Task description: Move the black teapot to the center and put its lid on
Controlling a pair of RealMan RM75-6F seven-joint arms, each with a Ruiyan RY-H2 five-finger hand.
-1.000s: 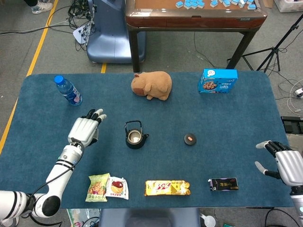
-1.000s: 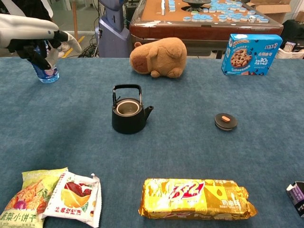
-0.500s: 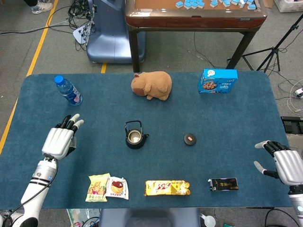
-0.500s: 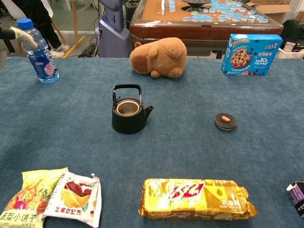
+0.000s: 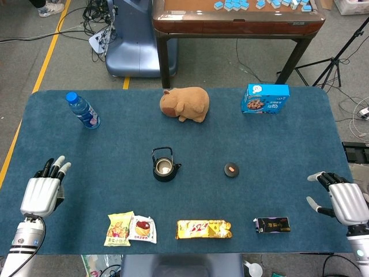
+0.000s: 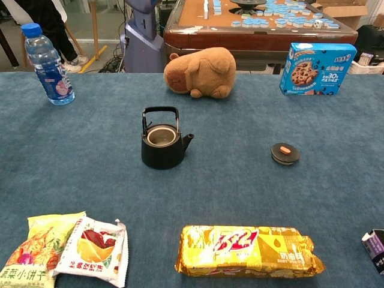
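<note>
We are keeping our left hand and right hand spread, grasping nothing, while the black teapot is sitting uncovered, well apart from its lid.

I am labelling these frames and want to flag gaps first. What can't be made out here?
- Left robot hand: palm side hidden in the head view; outside the chest view.
- Right robot hand: the same.
- Dark box: cut by the chest view's right edge; print too small in the head view.
- Black teapot: its depths are dark, contents unclear.
- Lid: underside hidden against the table.
</note>
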